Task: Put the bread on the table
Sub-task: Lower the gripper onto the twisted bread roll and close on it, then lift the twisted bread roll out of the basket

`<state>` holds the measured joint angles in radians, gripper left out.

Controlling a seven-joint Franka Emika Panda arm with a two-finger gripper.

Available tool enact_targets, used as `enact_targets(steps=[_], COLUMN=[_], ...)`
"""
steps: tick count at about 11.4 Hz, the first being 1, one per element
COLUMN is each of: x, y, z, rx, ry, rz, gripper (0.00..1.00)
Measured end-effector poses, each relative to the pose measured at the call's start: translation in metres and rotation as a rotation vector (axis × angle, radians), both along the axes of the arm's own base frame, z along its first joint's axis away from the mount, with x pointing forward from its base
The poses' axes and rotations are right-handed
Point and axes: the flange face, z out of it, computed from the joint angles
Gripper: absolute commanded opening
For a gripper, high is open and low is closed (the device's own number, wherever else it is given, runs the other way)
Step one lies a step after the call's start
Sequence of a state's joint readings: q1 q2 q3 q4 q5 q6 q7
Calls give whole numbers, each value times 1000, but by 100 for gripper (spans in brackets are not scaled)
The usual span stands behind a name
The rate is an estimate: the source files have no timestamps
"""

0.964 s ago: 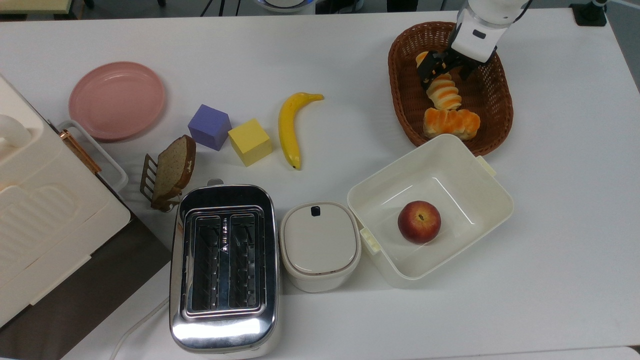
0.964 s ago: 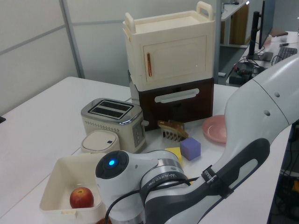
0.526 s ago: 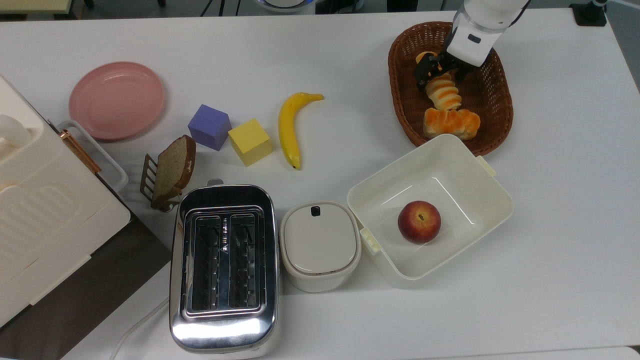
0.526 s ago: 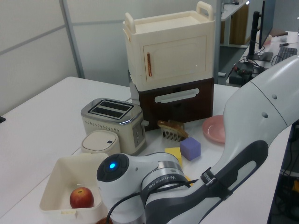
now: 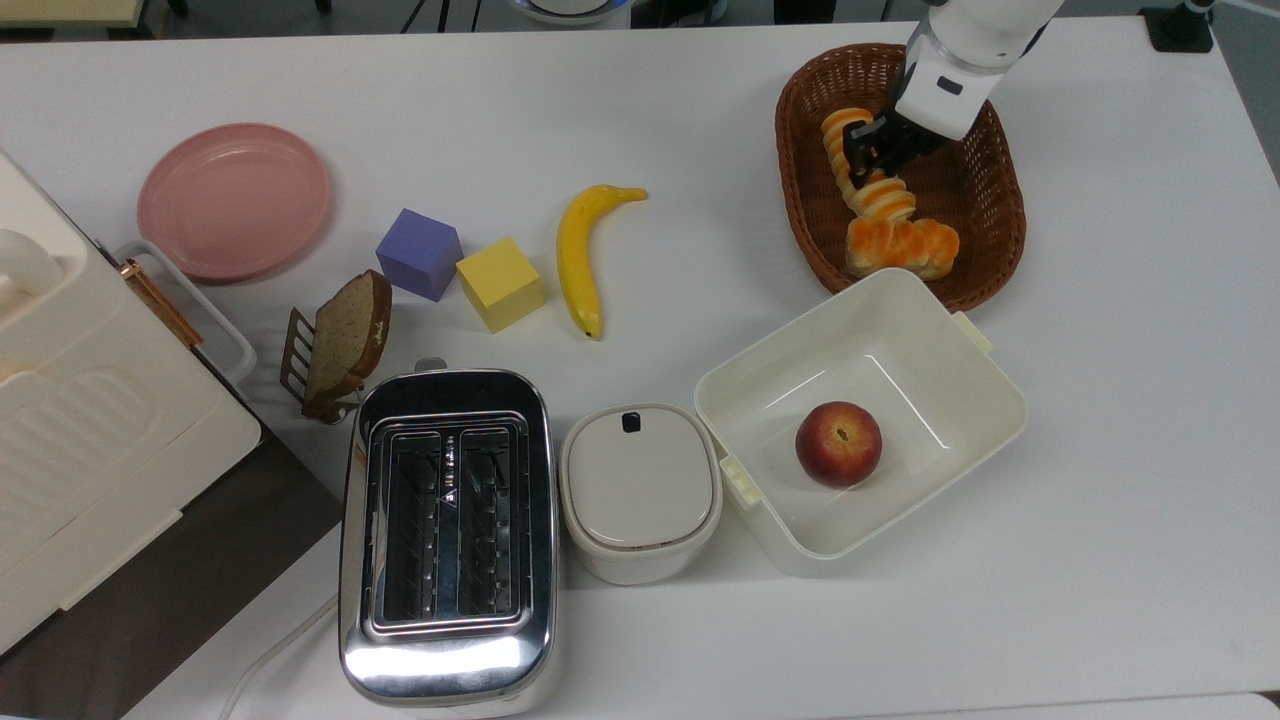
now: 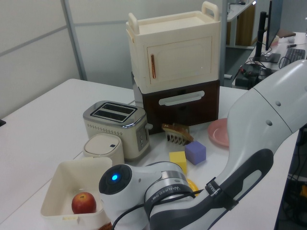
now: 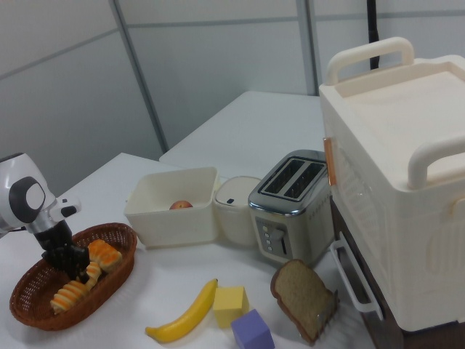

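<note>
Inside the brown wicker basket (image 5: 985,210) at the top view's upper right, the tool (image 5: 872,150) was closing on the bread (image 5: 866,170), its black fingers straddling the twisted loaf at mid-length. One end of the loaf pointed toward the basket's far rim, the other touched the stubby orange bun (image 5: 902,246). From the right view, the tool (image 7: 69,265) and the bread (image 7: 76,289) sat low within the basket (image 7: 109,294), on the white bench (image 5: 700,130).
</note>
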<state>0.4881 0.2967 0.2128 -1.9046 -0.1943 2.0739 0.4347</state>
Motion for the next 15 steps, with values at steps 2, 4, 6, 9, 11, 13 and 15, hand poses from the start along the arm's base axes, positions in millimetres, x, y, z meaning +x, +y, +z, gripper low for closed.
enact_targets(steps=[2,4,6,9,11,13,15], x=[0,2,6,9,13,13,16], y=[0,-2,-5,-5,-4,-6,-19], z=[0,2,6,23,50,86,111], rx=[0,1,2,16,29,37,40], ry=[-1,-5,-14,-42,-88,-121,-144], rz=[-3,-7,-14,-18,-31,-42,-70], gripper=[9,8,7,7,7,7,7])
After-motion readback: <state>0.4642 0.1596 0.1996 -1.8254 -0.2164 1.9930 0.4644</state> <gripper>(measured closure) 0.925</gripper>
